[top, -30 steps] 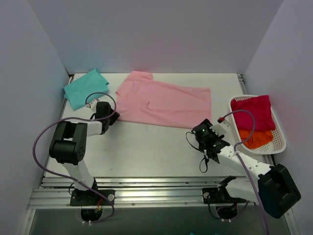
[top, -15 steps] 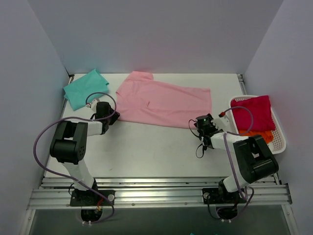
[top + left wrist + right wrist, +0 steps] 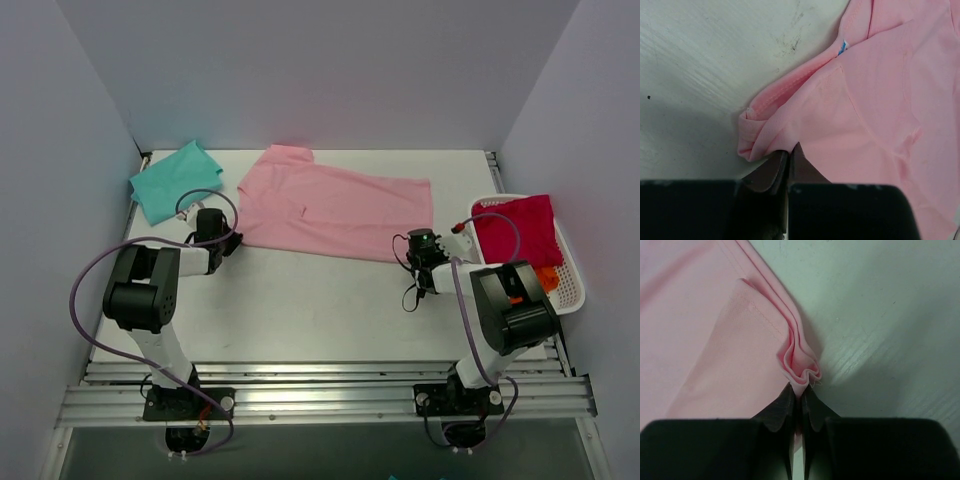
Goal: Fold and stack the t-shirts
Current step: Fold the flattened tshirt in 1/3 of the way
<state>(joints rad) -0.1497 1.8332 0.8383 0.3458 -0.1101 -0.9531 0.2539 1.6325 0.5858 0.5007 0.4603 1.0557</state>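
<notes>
A pale pink t-shirt (image 3: 335,208) lies spread across the back middle of the white table, folded lengthwise, with a small white neck tag (image 3: 842,48). My left gripper (image 3: 222,240) is shut on the pink shirt's near left corner (image 3: 760,137), which bunches between the fingers. At the shirt's near right corner, the cloth puckers (image 3: 800,371) where my right gripper (image 3: 420,245) has shut on it. A teal t-shirt (image 3: 175,180) lies folded at the back left corner, apart from both grippers.
A white basket (image 3: 572,290) at the right edge holds a crimson cloth (image 3: 518,230) and an orange one (image 3: 545,278). Grey walls close in the table at the left, back and right. Purple cables loop from both arms.
The right arm shifted a little and lowered to the pink shirt's right corner. Both grippers closed on the shirt's corners. The left arm stayed where it was.
</notes>
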